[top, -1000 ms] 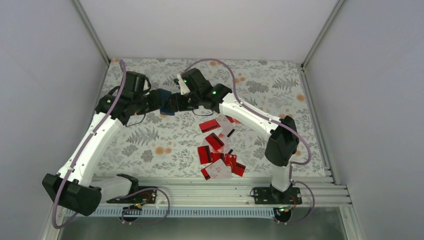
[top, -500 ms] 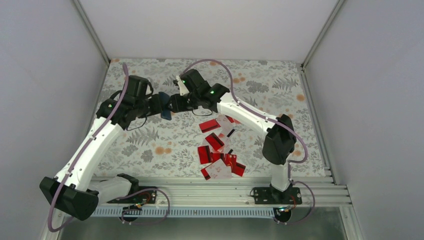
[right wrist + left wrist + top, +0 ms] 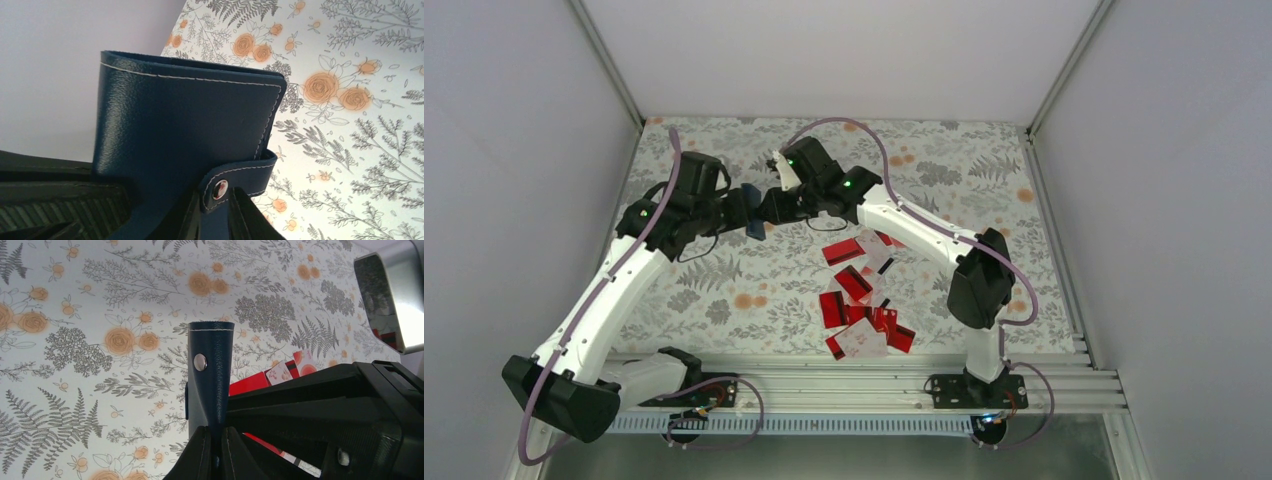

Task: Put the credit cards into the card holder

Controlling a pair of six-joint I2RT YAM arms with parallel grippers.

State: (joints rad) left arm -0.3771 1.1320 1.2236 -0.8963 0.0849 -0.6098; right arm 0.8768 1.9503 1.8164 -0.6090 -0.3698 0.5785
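The dark navy card holder (image 3: 751,210) hangs in the air between both grippers at the far middle of the table. My left gripper (image 3: 736,213) is shut on its lower edge; the left wrist view shows it edge-on (image 3: 212,370) between my fingertips (image 3: 216,432). My right gripper (image 3: 771,207) is closing on the snap strap (image 3: 235,175) of the closed holder (image 3: 185,125). The credit cards (image 3: 860,300), mostly red with a few white, lie scattered on the table near the right arm. Some show in the left wrist view (image 3: 250,384).
The floral table cover (image 3: 944,180) ends at grey walls left, right and far. A metal rail (image 3: 864,380) runs along the near edge. The right arm's black body (image 3: 330,405) fills the lower right of the left wrist view.
Both grippers and the card holder have barely moved. The holder now looks narrower from above. The cards have not moved.
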